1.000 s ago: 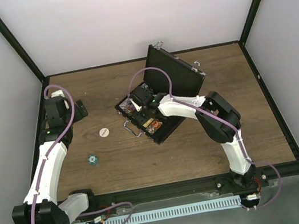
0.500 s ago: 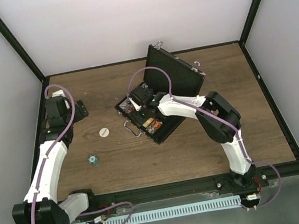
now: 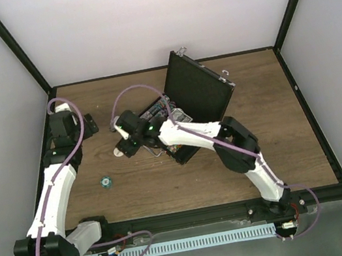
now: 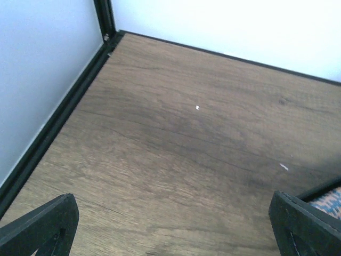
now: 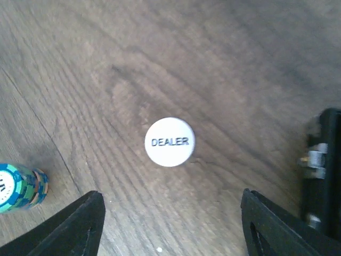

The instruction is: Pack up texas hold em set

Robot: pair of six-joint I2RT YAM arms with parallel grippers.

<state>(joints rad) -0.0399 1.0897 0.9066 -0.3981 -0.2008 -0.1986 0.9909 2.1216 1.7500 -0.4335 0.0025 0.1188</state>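
The black case (image 3: 199, 90) stands open at the table's middle, its lid upright and chips showing in its tray (image 3: 158, 111). My right gripper (image 3: 127, 141) reaches left of the case. It hovers open over the white round DEALER button (image 5: 170, 142), which lies flat on the wood just beyond the fingertips (image 5: 80, 226), untouched. A short stack of green-and-blue chips (image 5: 20, 186) stands to the button's left, seen from above as the chip stack (image 3: 105, 181). My left gripper (image 3: 91, 124) stays open and empty at the far left, over bare wood (image 4: 170, 229).
The case's black edge with a silver fitting (image 5: 322, 170) lies close to the right finger. A black frame rail (image 4: 58, 114) and pale wall run along the table's left side. Something with a blue and orange pattern (image 4: 327, 200) peeks out above the left gripper's right finger.
My right arm has swung left from the case's tray to above the white button, and its jaws have opened. The left arm has not moved.
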